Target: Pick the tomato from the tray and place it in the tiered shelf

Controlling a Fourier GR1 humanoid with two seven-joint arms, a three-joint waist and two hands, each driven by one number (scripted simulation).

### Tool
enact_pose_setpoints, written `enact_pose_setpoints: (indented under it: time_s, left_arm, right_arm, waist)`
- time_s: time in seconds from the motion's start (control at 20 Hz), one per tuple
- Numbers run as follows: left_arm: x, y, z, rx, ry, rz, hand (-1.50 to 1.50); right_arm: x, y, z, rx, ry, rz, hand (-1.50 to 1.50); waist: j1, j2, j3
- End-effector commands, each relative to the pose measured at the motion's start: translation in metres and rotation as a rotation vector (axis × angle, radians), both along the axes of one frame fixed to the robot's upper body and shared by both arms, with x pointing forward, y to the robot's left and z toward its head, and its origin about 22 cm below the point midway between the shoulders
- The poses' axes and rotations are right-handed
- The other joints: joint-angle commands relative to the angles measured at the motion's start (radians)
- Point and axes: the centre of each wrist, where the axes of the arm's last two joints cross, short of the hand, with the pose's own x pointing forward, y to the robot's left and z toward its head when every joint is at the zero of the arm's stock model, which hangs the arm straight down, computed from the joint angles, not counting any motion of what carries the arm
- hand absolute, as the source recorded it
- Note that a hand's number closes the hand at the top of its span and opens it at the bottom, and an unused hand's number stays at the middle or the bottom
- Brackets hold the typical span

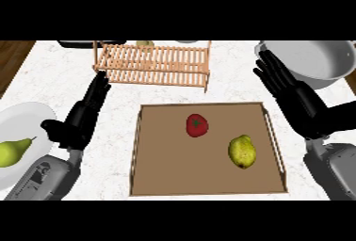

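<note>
A red tomato (197, 125) with a green stem lies in the upper middle of the brown tray (167, 174). Beyond the tray stands the wooden slatted tiered shelf (154, 63). My left hand (80, 120) rests open left of the tray, fingers pointing away toward the shelf's left end. To the right of the tray my right hand (299, 101) is open too, fingers straight and raised. Neither hand touches the tomato.
A yellow lemon (241, 151) lies in the tray, right of and nearer than the tomato. A white plate (24, 117) at the left edge holds a green pear (14, 151). A grey pot (316, 59) stands at the back right.
</note>
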Motion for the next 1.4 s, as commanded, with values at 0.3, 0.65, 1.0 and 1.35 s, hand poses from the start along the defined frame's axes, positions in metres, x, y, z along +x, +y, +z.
enact_pose_setpoints:
  time_s: [0.3,0.65,1.0,1.35]
  left_arm:
    - [-0.044,0.042,-0.058,0.153,0.295,0.088,0.00]
    - [-0.071,0.025,-0.079,0.158,0.375,-0.006,0.00]
    - [-0.054,0.030,-0.063,0.176,0.349,0.011,0.00]
    - [-0.052,0.040,-0.060,0.187,0.361,-0.009,0.00]
  right_arm:
    - [-0.036,-0.140,-0.050,-0.702,0.289,-0.803,-1.50]
    - [-0.080,-0.007,-0.094,-0.216,0.226,-0.909,-1.50]
    - [-0.054,0.039,-0.034,-0.367,0.192,-0.696,-1.50]
    - [-0.042,0.051,-0.033,-0.848,0.428,-0.580,-1.50]
  waist:
    - [-0.059,0.029,-0.036]
    - [0.010,0.000,-0.007]
    - [0.026,0.003,-0.009]
    - [0.046,-0.001,-0.017]
